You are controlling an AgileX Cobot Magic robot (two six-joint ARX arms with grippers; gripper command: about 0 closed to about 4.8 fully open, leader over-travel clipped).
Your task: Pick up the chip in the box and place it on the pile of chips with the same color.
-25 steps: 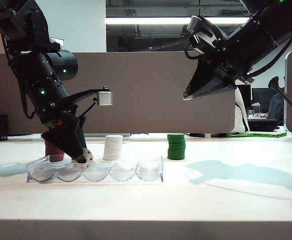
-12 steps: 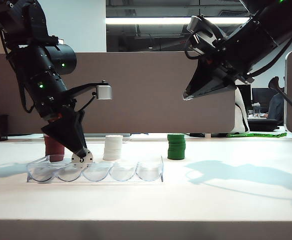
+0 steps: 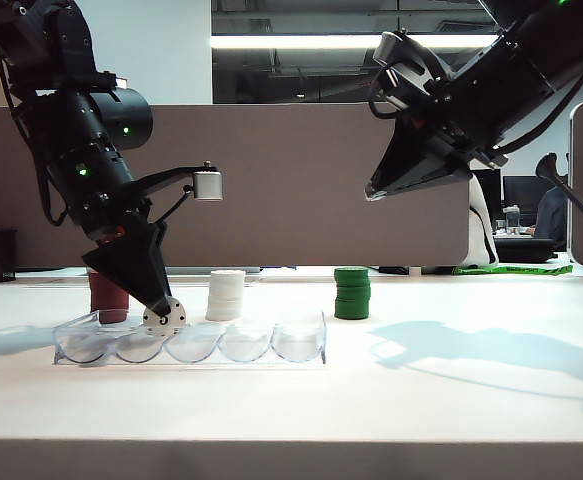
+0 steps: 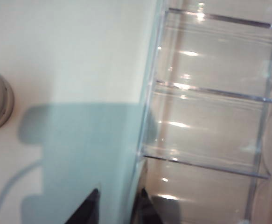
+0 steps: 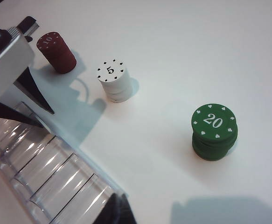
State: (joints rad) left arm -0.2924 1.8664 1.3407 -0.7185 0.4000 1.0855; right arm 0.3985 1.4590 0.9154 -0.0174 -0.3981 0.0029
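Left gripper (image 3: 163, 312): lower left, my jaws part open at the chip (image 3: 165, 317), right at the box (image 3: 271, 345) rim.
Right gripper (image 3: 373, 190): parked upper right; its jaws are shut.
Left to do: carry it to the white pile (image 3: 225, 294), middle of frame.

I've got the box (image 3: 189, 344) nearest cam. Behind it, L to R: 10 stack (image 3: 108, 297), pile of chips (image 3: 225, 295), 20 stack (image 3: 352, 293). Chip (image 3: 164, 317) sits just above box's 2nd slot from L, at the left gripper (image 3: 161, 312) tip. Right gripper (image 3: 373, 189) high up, above and R of the box.
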